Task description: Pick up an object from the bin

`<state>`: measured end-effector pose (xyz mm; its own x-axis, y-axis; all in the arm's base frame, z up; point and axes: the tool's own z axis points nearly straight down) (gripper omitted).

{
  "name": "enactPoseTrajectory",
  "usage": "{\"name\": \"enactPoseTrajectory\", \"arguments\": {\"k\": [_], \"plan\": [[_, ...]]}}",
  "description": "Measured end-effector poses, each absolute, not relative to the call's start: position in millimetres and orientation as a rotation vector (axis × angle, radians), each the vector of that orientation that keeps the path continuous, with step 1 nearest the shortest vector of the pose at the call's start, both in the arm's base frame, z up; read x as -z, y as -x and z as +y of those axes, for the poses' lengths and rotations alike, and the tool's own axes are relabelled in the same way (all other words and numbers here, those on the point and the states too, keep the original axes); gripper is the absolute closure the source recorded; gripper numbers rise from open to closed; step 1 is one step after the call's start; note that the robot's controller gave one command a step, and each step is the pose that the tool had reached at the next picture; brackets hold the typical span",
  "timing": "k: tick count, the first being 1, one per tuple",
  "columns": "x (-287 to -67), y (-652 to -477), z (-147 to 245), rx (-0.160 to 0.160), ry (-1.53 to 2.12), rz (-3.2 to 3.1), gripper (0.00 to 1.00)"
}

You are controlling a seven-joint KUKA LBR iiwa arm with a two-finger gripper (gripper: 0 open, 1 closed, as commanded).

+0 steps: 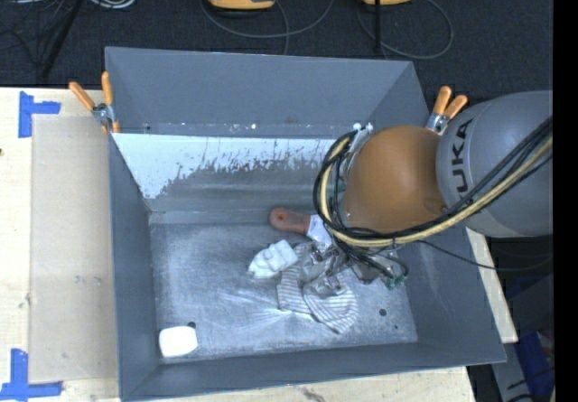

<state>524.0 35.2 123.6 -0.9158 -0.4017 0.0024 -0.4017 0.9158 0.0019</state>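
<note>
My gripper (322, 271) is low in the bin, right of the middle, under the arm's orange dome. It sits on top of a grey-and-white striped cloth (330, 306) that lies crumpled on the bin floor. A white crumpled wad (273, 257) lies just to the gripper's left, touching the cloth's edge. A reddish-brown rounded piece (289, 219) lies behind them near the back slope, its right end hidden under the arm.
A white rectangular block (178, 341) lies alone in the bin's front left corner. The arm, its dome and its cables cover the bin's right side. The bin's walls slope in on all sides.
</note>
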Motion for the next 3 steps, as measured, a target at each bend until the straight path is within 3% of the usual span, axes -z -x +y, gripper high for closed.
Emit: {"name": "enactPoseTrajectory", "arguments": {"k": [3], "plan": [[-122.3,-519.5,37.3,0.002,-0.601,-3.081,1.00]]}}
